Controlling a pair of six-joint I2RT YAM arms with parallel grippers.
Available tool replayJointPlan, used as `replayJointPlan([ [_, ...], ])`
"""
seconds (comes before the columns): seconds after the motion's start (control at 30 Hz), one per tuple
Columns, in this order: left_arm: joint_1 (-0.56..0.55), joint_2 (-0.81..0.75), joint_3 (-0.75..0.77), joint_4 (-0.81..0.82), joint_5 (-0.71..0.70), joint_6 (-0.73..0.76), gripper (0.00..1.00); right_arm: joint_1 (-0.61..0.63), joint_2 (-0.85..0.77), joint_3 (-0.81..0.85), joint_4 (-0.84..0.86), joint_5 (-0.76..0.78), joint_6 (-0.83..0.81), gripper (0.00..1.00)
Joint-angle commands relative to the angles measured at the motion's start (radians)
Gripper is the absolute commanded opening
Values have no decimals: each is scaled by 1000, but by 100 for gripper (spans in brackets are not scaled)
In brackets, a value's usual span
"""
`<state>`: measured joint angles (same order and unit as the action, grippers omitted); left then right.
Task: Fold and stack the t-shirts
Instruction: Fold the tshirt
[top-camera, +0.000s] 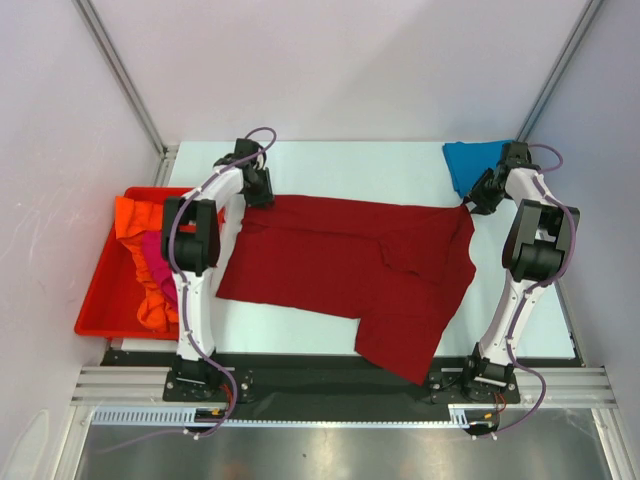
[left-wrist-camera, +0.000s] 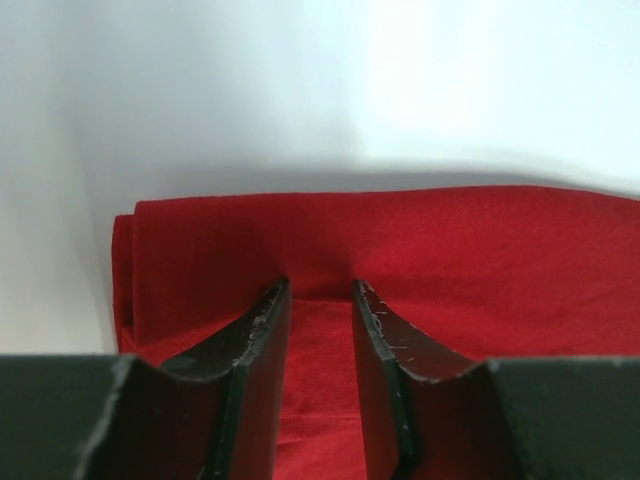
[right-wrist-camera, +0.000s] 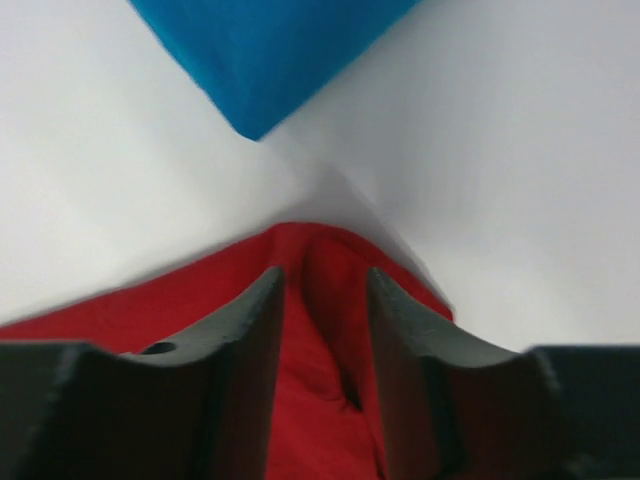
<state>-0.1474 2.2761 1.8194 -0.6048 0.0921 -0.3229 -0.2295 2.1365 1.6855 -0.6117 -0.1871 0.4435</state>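
On my left, the red bin (top-camera: 100, 300) holds the orange t-shirt (top-camera: 135, 220) and the magenta t-shirt (top-camera: 152, 255). My left gripper (left-wrist-camera: 320, 285) is part open over the far left corner of the dark red t-shirt (top-camera: 340, 255), which lies spread and creased across the table (top-camera: 350, 165). My right gripper (right-wrist-camera: 325, 275) straddles its far right corner; I cannot tell if it grips. The blue t-shirt (top-camera: 470, 160) is just beyond.
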Motion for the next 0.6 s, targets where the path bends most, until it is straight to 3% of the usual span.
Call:
replayJointPlan([
  [0.0,8,-90,-35,-7,8,4,38,-4,-70,33,-81,69,-57,45],
  [0.13,8,-214,-138,22,-28,13,39,10,-182,-71,-148,138,-120,47],
  [0.3,22,-263,-258,40,-66,25,36,91,-329,-167,-148,110,-127,45],
  [0.47,43,-225,-282,36,-89,47,32,176,-369,-265,-142,19,-89,36],
  [0.57,66,-207,-293,40,-115,47,29,219,-389,-328,-100,15,-72,25],
])
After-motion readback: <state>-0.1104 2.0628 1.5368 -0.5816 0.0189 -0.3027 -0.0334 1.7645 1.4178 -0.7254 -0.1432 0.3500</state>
